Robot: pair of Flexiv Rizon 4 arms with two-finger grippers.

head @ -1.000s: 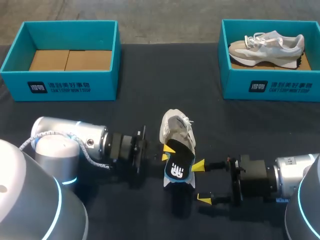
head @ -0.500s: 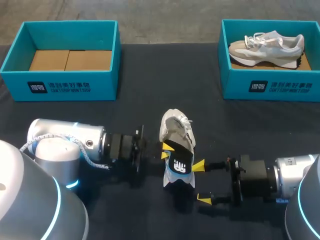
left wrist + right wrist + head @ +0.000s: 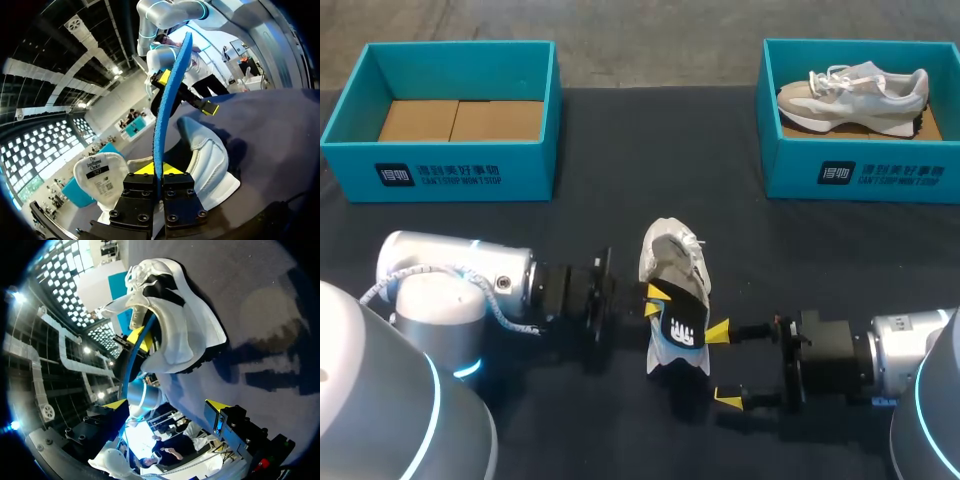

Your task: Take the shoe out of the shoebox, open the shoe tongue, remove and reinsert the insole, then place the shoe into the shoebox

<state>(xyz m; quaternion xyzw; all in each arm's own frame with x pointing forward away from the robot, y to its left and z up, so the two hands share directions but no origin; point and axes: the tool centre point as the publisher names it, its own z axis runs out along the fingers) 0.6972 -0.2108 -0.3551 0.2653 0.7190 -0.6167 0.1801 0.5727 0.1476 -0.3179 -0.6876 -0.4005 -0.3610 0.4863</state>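
Observation:
A white and beige shoe (image 3: 670, 262) lies mid-table, toe pointing away, heel near me. A black insole (image 3: 682, 325) with a blue underside stands partly out of its opening. My left gripper (image 3: 653, 300) is shut on the insole's edge at the shoe's left side. The left wrist view shows the thin blue insole (image 3: 170, 100) pinched between the yellow tips of that gripper (image 3: 158, 169), with the shoe (image 3: 207, 155) just ahead. My right gripper (image 3: 723, 364) stands open right of the heel, touching nothing. From its wrist view, the right gripper (image 3: 167, 405) faces the shoe (image 3: 175, 315) and the insole (image 3: 131, 365).
A teal shoebox (image 3: 350, 150) lined with brown cardboard stands at the back left. A second teal shoebox (image 3: 770, 150) at the back right holds another shoe (image 3: 855, 88). Black cloth covers the table (image 3: 620, 150).
The insole has slid shorter, deeper into the shoe, and stands more upright. My left gripper has edged slightly toward the shoe. The right arm has not moved.

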